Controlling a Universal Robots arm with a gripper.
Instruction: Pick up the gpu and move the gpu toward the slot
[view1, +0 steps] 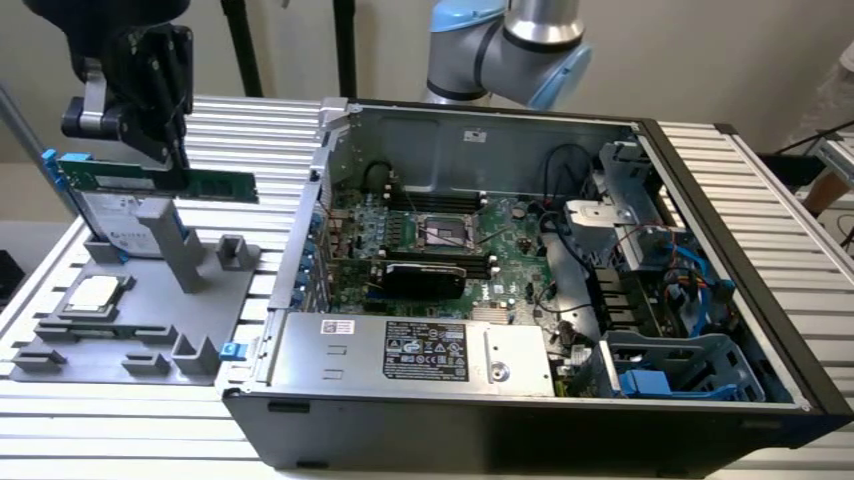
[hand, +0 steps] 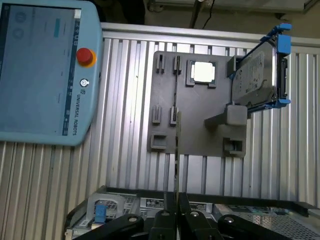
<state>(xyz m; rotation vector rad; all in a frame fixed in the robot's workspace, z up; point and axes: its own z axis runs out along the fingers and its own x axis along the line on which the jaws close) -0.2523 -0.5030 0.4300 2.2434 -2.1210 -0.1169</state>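
My gripper (view1: 174, 162) hangs high over the grey tray at the exterior view's left. It is shut on the gpu, a thin green circuit stick (view1: 220, 186) held level above the tray's posts. In the wrist view that stick (hand: 176, 160) shows edge-on as a thin line running out from between the fingers (hand: 176, 201). A black part stands upright on the motherboard inside the open case, far from the gripper. What lies beneath it is hidden.
On the grey tray (view1: 147, 300) stand a silver hard drive with blue rails (view1: 114, 225) and a square CPU chip (view1: 96, 292). The open case (view1: 534, 430) fills the exterior view's right. A teach pendant (hand: 45, 70) lies on the ribbed table beside the tray.
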